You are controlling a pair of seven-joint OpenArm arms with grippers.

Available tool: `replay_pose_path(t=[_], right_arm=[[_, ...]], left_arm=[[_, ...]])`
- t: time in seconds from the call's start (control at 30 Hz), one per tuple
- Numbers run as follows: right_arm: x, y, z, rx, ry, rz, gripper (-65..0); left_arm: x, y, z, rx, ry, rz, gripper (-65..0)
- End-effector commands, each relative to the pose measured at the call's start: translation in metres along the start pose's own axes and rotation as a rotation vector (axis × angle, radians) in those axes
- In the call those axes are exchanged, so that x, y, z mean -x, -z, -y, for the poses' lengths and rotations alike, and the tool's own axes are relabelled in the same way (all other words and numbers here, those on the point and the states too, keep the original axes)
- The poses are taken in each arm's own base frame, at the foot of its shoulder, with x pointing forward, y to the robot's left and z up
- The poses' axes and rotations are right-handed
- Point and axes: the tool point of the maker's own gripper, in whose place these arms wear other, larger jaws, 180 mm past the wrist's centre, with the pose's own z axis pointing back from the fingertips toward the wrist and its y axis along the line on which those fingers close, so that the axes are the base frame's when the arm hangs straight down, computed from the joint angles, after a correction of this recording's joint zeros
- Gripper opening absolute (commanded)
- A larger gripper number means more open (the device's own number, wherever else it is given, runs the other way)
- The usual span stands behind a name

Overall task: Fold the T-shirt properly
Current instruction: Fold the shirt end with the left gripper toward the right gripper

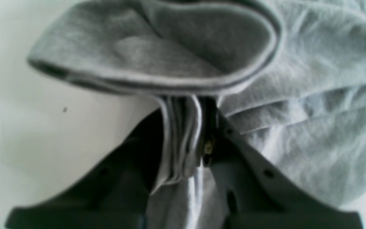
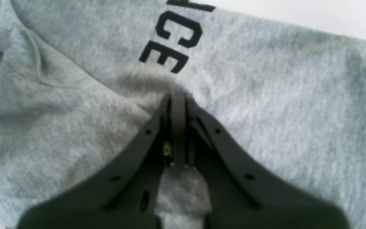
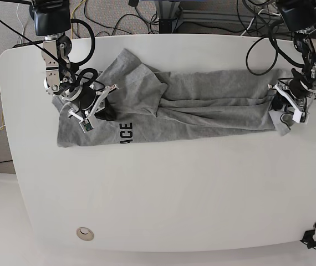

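White table (image 3: 163, 210) carries the grey T-shirt (image 3: 202, 105), spread in a long band across its far half and already narrowed lengthwise, with one sleeve (image 3: 141, 77) folded over the body near the middle. The left gripper (image 3: 286, 103) sits at one short end of that band; the left wrist view shows its jaws clenched on several stacked layers of hem (image 1: 183, 140), cloth bunched between them and the rest of the shirt ballooning just beyond the tips. Judgement: this pinch gathers all layers at once so the end can be carried over toward the other end. The right gripper (image 3: 87, 105) is at the opposite end, jaws shut with nothing visibly between them, tips resting on the fabric; likely it pins the shirt so the band does not slide when the far end is lifted. Black block lettering (image 2: 173, 41) lies just ahead of the right gripper's tips: "ACE" reads clearly, and the start of the word is hidden in a fold. No brand tag is visible.
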Motion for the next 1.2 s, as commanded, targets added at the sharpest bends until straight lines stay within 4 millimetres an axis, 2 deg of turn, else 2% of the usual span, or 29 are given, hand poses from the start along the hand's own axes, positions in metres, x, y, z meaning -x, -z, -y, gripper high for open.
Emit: replay_pose_path(t=[0.0, 0.07, 0.17, 0.37, 0.57, 0.67, 0.73, 0.87, 1.03, 1.17], right_arm=[[0.029, -0.003, 0.008, 0.034, -0.041, -0.134, -65.0], [0.029, -0.003, 0.007, 0.033, -0.04, -0.133, -65.0], [0.028, 0.0, 0.001, 0.024, -0.031, -0.127, -65.0], [0.028, 0.001, 0.0, 0.021, -0.029, -0.125, -65.0], [0.028, 0.001, -0.001, 0.021, -0.028, -0.126, -65.0], [0.029, 0.001, -0.001, 0.02, -0.027, -0.127, -65.0], [0.029, 0.001, -0.001, 0.02, -0.026, -0.127, -65.0], [0.029, 0.001, -0.001, 0.019, -0.025, -0.126, -65.0], [0.028, 0.001, -0.001, 0.019, -0.024, -0.124, -65.0], [0.028, 0.001, -0.002, 0.018, -0.022, -0.122, -65.0]], left_arm=[[-0.019, -0.008, 0.009, 0.001, 0.052, 0.03, -63.4], [-0.032, -0.012, 0.026, 0.012, 0.092, 0.045, -63.2], [-0.041, -0.006, 0.071, 0.08, 0.151, 0.041, -63.1], [-0.05, 0.014, 0.177, 0.287, 0.203, 0.065, -63.1], [-0.064, 0.023, 0.256, 0.452, 0.196, 0.115, -63.1], [-0.083, 0.024, 0.275, 0.487, 0.175, 0.161, -63.1], [-0.082, 0.029, 0.28, 0.505, 0.176, 0.15, -63.1], [-0.077, 0.036, 0.303, 0.568, 0.207, 0.115, -63.1], [-0.079, 0.031, 0.329, 0.643, 0.221, 0.147, -63.1], [-0.078, 0.031, 0.335, 0.679, 0.193, 0.144, -62.7]])
